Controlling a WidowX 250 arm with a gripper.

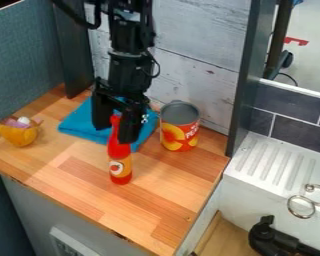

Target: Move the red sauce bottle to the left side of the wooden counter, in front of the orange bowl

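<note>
The black gripper (116, 127) hangs down at the upper part of a red bottle (120, 167), left of the view's centre. The bottle stands roughly upright, with its neck and tip beside the gripper and partly hidden by it. Its label is pale with a red and white mark. Behind them a folded blue cloth (79, 126) lies on the wooden counter (156, 192). To the right of the gripper is an open can (180, 132) with a red and yellow label. Whether the bottle's base touches the counter is hard to tell.
A small yellow-orange basket-like object (19, 135) sits at the counter's left. Whitewashed boards and a dark upright panel (246, 80) bound the back and right. Beyond the right edge are a white ribbed sink ledge (266, 162), metal rings (301, 206) and a black object (273, 241).
</note>
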